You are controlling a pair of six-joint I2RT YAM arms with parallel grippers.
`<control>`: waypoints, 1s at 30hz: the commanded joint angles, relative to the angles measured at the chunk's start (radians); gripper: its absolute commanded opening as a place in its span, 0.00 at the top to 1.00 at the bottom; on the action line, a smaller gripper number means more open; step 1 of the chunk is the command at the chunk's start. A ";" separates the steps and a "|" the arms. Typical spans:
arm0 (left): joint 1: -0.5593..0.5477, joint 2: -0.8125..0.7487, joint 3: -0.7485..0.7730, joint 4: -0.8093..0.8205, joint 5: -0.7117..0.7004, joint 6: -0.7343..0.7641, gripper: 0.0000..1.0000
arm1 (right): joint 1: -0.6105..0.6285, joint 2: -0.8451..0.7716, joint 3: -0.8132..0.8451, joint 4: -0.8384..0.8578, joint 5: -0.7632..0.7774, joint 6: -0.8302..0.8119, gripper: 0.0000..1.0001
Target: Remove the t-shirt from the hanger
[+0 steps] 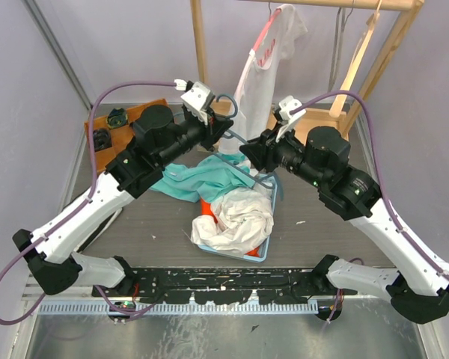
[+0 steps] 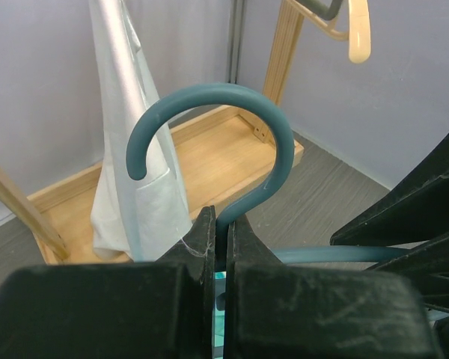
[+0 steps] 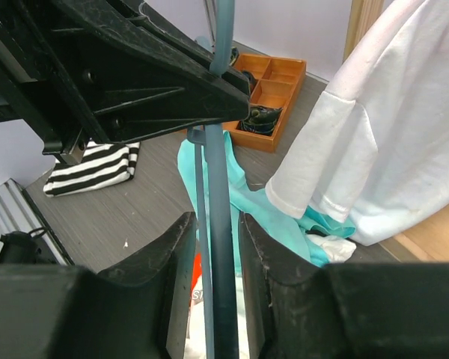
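Note:
The teal hanger (image 2: 232, 93) is held above the table between both arms. My left gripper (image 2: 223, 224) is shut on the neck just under its hook, and in the top view this gripper (image 1: 223, 131) sits behind the clothes pile. My right gripper (image 3: 217, 224) has its fingers close against both sides of the hanger's bare bars (image 3: 223, 247), from the right (image 1: 248, 149). The teal t-shirt (image 1: 198, 179) lies crumpled on the table below the hanger, and its cloth (image 3: 243, 198) spreads under the bars. I cannot tell whether any part of it still hangs on the hanger.
A white t-shirt (image 1: 266, 67) hangs on the wooden rack (image 1: 202, 45) behind the grippers. A blue basket (image 1: 262, 256) holds white and orange clothes. A wooden compartment tray (image 1: 120, 120) stands at the back left, a striped cloth (image 3: 90, 168) lies near it, and a cream hanger (image 2: 357, 30) hangs on the rack.

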 commanded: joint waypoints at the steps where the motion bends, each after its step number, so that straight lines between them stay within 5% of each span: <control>1: -0.011 0.006 0.049 0.004 0.013 0.013 1.00 | 0.009 -0.003 0.024 0.032 -0.001 -0.019 0.66; 12: -0.029 0.014 0.070 0.005 0.011 0.021 1.00 | 0.017 0.012 0.025 0.013 0.020 -0.034 0.69; 21: -0.041 0.010 0.063 0.005 0.010 0.031 0.99 | 0.018 0.002 0.026 0.019 0.038 -0.029 0.95; 26: -0.041 -0.008 0.059 0.007 -0.036 0.031 0.62 | 0.018 -0.004 0.028 0.027 0.081 -0.011 0.99; 30: -0.040 -0.035 0.064 -0.011 -0.075 0.041 0.46 | 0.018 -0.014 0.023 0.045 0.108 -0.008 0.99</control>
